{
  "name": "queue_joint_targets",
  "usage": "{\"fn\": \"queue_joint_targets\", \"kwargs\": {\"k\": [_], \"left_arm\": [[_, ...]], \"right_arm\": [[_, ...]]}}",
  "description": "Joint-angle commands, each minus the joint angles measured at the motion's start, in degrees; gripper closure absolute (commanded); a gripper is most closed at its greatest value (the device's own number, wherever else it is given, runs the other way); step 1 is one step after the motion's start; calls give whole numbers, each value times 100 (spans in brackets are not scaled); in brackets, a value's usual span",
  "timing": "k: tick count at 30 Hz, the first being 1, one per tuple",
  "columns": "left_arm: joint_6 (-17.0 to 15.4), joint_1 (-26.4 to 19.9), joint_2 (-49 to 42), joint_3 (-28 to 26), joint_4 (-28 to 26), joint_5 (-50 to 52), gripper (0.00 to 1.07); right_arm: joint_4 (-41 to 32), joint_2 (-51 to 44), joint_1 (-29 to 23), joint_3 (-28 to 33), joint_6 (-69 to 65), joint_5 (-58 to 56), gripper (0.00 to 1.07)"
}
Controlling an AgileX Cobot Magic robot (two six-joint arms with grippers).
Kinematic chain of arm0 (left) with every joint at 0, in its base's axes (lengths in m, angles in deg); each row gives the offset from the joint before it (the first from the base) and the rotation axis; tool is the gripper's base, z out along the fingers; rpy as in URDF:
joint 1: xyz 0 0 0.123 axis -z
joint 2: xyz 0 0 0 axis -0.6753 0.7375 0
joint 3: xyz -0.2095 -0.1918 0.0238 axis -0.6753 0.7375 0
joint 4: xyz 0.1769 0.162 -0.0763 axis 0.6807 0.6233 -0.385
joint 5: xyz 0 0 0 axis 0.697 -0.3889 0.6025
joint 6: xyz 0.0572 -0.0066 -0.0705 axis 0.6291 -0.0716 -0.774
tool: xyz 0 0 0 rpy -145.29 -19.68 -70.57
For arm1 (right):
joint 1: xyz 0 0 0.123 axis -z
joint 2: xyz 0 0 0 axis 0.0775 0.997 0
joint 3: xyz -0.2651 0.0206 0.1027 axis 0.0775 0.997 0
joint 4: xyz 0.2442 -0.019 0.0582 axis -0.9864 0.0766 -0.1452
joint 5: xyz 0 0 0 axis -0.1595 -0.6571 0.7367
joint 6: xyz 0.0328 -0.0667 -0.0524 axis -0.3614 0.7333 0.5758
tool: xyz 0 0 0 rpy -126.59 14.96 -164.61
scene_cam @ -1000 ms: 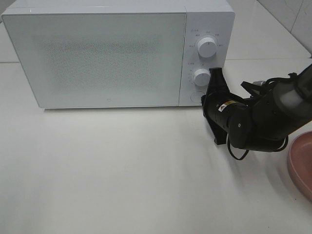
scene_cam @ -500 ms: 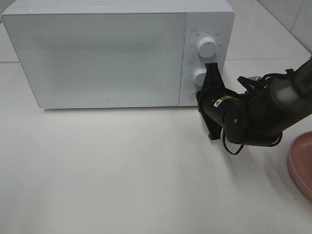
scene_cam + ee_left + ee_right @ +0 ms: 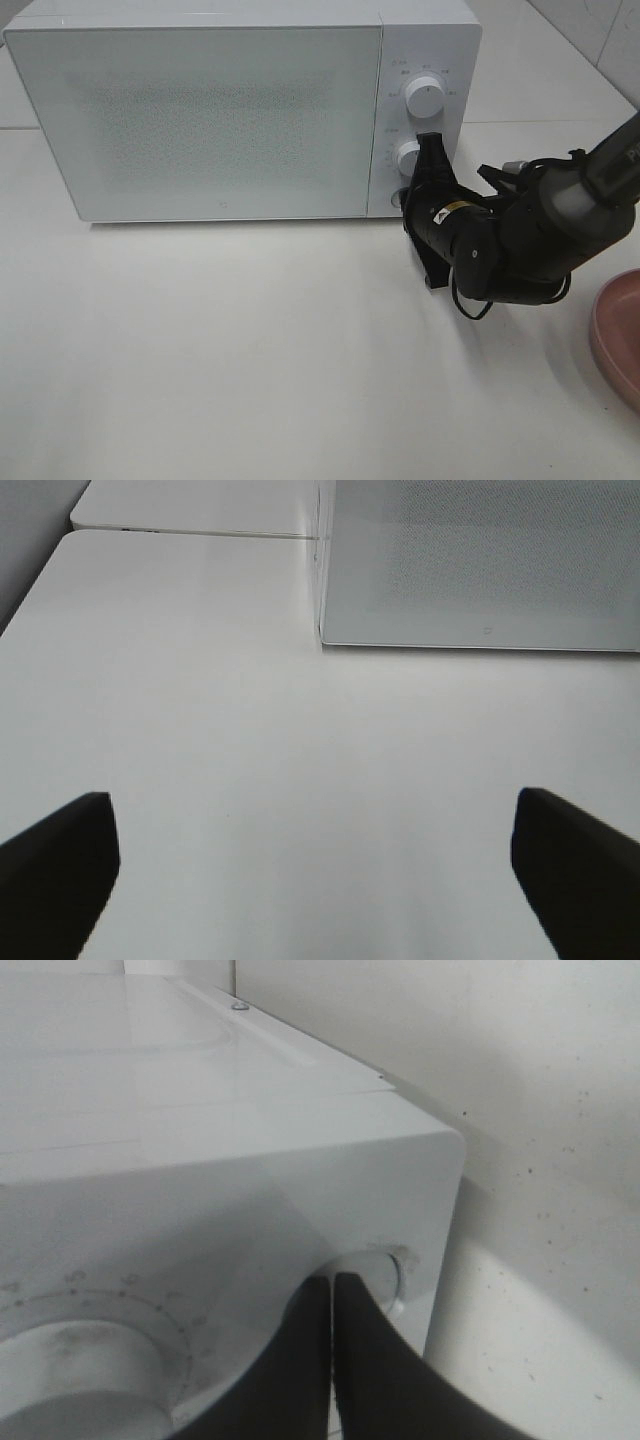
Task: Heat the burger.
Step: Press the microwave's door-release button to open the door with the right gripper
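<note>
The burger is out of view. The white microwave (image 3: 220,110) stands at the back with its door closed; it also shows in the left wrist view (image 3: 480,560) and the right wrist view (image 3: 200,1140). My right gripper (image 3: 408,197) is shut, and its tips (image 3: 333,1290) sit at the small round button (image 3: 378,1272) at the bottom of the control panel, below the lower knob (image 3: 407,155). My left gripper (image 3: 315,880) is open and empty above the bare table in front of the microwave's left side. It does not show in the high view.
A shallow pink plate (image 3: 615,335) lies at the right edge of the table. The upper knob (image 3: 424,97) sits on the control panel. The white table (image 3: 250,340) runs in front of the microwave.
My right gripper has moved left and closer to the microwave's control panel, down to the round button under the lower knob. The door stays closed.
</note>
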Motion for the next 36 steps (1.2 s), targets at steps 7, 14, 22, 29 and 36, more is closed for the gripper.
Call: {"fn": "queue_joint_targets", "kwargs": {"k": [7, 14, 22, 29, 36], "left_arm": [[-6, 29, -109, 17, -29, 34, 7], [-6, 29, -109, 17, -29, 34, 7], [-6, 29, -109, 17, -29, 34, 7], [-6, 29, -109, 17, -29, 34, 7], [-6, 29, -109, 17, -29, 34, 7]], "right_arm": [[-57, 92, 40, -350, 109, 625, 107], [-149, 109, 40, -430, 458, 894, 107], [-361, 109, 40, -779, 1037, 1369, 107], [-487, 229, 109, -1031, 1197, 1811, 107], [-642, 281, 109, -1152, 1369, 1788, 107]]}}
